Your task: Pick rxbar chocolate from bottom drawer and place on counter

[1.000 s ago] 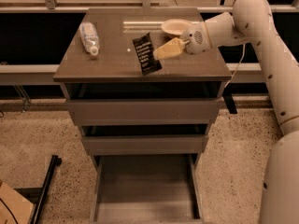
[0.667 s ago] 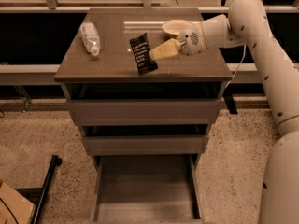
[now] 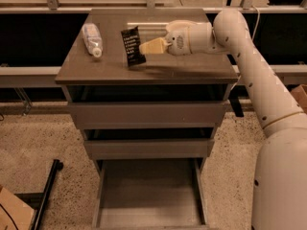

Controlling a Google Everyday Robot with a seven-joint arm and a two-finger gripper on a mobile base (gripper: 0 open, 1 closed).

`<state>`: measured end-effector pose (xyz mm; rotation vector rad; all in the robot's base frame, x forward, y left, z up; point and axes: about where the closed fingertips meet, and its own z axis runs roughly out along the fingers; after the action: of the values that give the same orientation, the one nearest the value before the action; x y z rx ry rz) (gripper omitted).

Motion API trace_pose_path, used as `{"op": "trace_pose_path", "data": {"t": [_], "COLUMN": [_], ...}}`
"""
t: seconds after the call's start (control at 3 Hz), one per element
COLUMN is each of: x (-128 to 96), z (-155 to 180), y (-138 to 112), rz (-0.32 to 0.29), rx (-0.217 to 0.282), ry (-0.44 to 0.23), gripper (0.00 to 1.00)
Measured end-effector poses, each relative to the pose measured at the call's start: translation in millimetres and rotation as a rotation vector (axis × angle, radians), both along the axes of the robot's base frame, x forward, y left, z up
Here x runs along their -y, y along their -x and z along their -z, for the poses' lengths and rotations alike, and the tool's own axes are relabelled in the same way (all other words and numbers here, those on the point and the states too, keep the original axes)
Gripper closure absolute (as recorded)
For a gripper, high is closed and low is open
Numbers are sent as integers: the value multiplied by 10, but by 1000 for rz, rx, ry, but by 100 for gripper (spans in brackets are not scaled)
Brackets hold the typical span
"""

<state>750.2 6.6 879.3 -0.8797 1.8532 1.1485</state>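
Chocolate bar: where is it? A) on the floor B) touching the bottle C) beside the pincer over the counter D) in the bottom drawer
C: the chocolate bar stands beside the tips of the pincer over the counter. The open bottom drawer holds no bar, and the bottle lies apart from it.

We see the gripper [image 3: 144, 47] over the counter [image 3: 192, 68], its matt tan fingers [image 3: 154, 46] opening beside the bar [image 3: 132, 46], whose black wrapper is faintly shiny. The counter beneath it is glossy grey-brown. Left of it lies a clear plastic bottle [image 3: 92, 38]. Far below, the floor [image 3: 38, 138] looks speckled and rough.
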Motion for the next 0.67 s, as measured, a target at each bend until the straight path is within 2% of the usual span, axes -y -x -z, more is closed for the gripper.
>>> {"op": "trace_pose_path", "data": {"t": [0.67], "x": [-65], "z": [16], "y": [12], "rz": [-10], "rx": [-5], "ry": [0], "gripper": [29]}}
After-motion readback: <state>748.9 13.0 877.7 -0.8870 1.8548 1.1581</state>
